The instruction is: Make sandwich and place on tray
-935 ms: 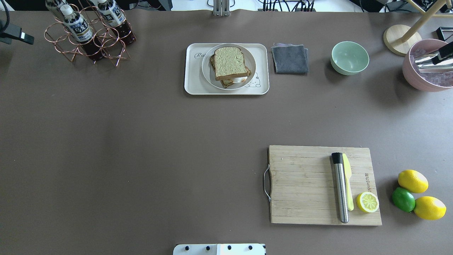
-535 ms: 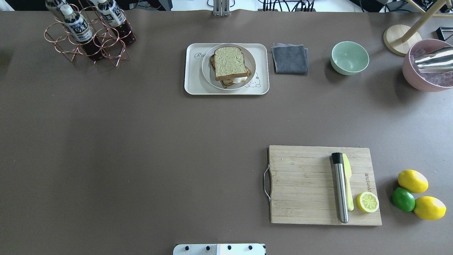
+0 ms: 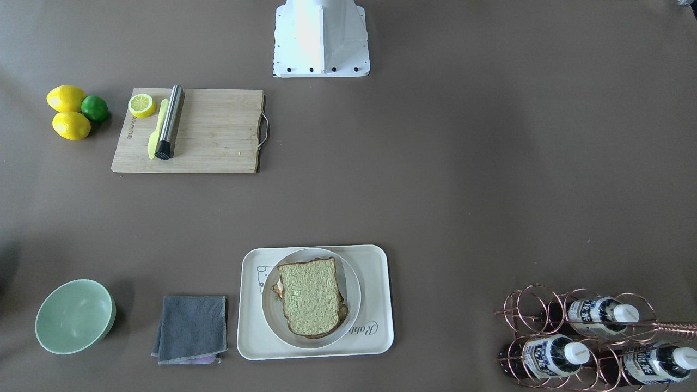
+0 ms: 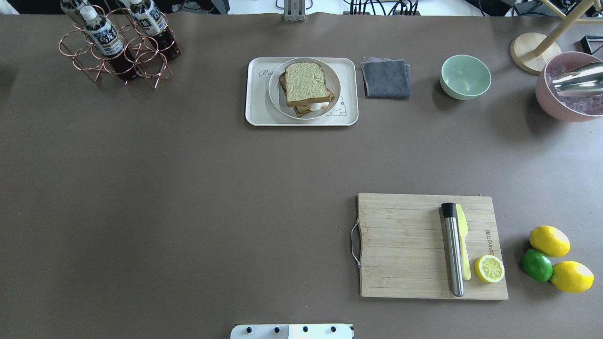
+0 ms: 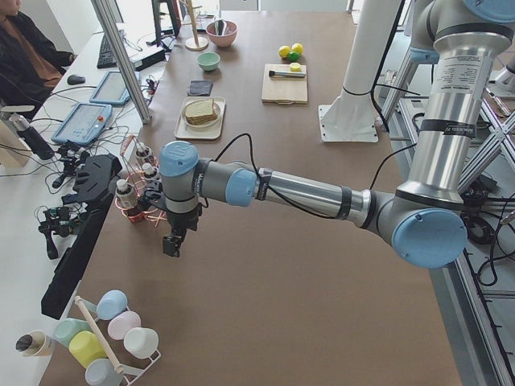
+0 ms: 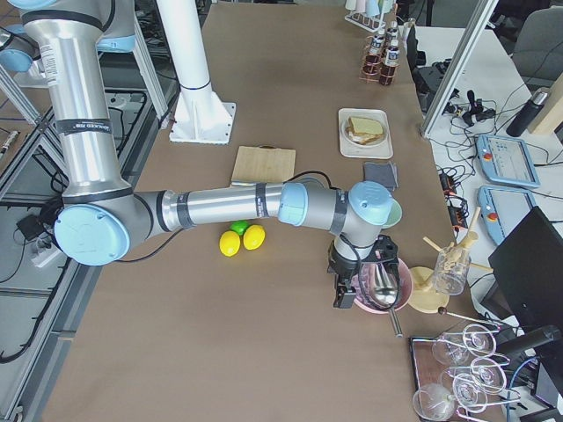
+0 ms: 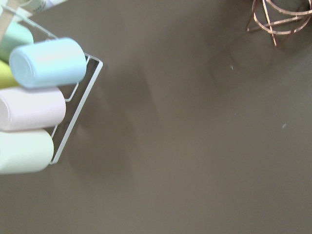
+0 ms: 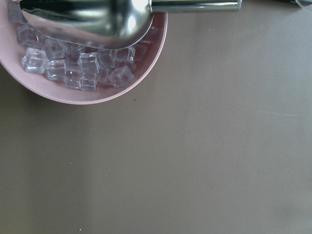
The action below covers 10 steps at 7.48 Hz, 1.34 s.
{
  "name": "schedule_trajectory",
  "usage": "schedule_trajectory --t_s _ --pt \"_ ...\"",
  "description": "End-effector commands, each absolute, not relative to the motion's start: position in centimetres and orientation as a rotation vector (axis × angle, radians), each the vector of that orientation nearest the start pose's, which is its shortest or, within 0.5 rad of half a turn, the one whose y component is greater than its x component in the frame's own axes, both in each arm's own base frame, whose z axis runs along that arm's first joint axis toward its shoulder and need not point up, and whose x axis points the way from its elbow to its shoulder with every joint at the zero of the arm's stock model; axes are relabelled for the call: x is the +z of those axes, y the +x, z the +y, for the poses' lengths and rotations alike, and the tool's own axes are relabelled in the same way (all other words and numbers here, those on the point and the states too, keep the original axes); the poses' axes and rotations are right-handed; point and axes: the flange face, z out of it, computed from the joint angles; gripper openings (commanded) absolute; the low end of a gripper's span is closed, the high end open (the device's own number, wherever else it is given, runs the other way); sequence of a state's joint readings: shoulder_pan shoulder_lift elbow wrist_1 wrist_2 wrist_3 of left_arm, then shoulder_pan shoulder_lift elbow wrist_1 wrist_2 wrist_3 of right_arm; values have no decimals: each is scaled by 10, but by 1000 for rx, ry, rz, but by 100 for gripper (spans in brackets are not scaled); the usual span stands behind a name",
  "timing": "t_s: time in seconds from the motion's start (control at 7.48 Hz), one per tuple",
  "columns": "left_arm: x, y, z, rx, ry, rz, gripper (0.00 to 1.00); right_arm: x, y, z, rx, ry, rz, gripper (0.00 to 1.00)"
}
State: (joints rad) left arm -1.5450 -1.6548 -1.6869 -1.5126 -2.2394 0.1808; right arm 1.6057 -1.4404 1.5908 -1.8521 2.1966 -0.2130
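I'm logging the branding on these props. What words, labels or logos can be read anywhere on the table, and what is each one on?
"Rabb": grey script on the tray, upside down in the front-facing view; the plate hides the rest.
Cutting board: a dark printed mark near one short edge, too small to read.
Bottles: white and blue labels with characters, too blurred to read.
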Motion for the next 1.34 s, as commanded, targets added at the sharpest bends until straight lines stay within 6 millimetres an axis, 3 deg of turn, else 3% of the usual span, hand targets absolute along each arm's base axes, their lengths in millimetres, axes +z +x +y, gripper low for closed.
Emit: schedule_trajectory --t_s 0.0,0.67,1.2 --pt "602 -57 -492 228 110 693 98 642 93 -491 -101 -89 -686 100" --pt "622 -53 -477 203 69 782 98 659 92 -483 -91 -118 -692 100" --pt "623 -54 -478 202 68 781 98 651 88 -489 -113 -46 -735 100"
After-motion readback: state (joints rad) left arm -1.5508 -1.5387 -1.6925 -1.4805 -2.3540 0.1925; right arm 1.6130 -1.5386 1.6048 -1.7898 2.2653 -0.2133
